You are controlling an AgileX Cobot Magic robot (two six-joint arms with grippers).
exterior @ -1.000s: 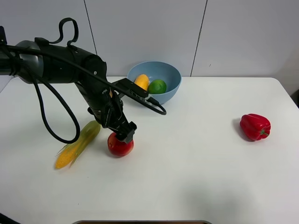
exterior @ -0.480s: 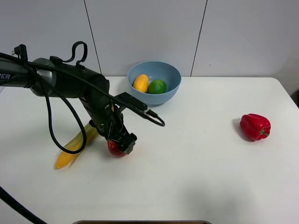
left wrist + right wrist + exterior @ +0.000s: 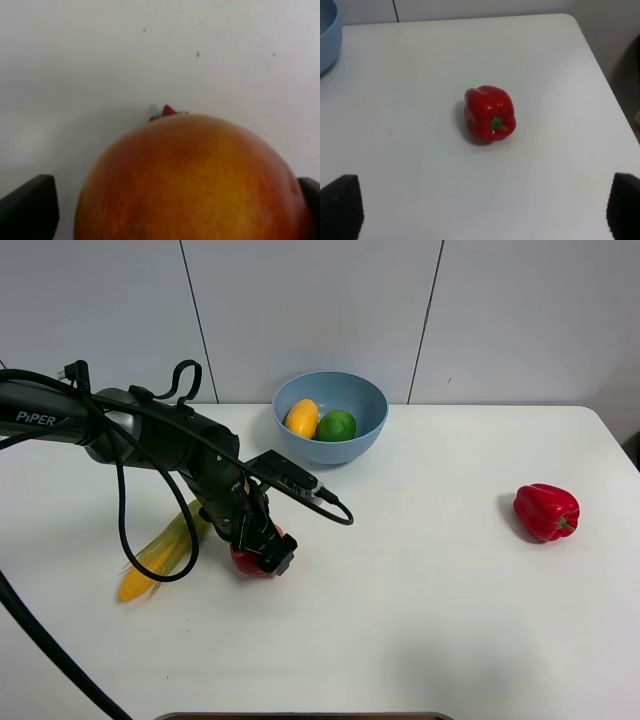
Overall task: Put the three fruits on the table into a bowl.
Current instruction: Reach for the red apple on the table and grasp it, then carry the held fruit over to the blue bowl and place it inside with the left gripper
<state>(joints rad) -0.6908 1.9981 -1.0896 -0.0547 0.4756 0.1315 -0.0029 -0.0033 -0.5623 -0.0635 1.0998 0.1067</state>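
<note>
Your left pincer has dropped over the apple, left on the surface, jaws wide either side, not clamped. Mango and lime sit in the far bowl; one left.

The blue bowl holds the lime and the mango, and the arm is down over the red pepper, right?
No: the left gripper is down over the apple, as the exterior high view shows; the pepper lies apart. The bowl, lime and mango are right.

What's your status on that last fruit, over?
Left gripper open, straddling apple on table. Right gripper open, empty. Mango and lime in bowl. Corn near apple, pepper far off.
</note>
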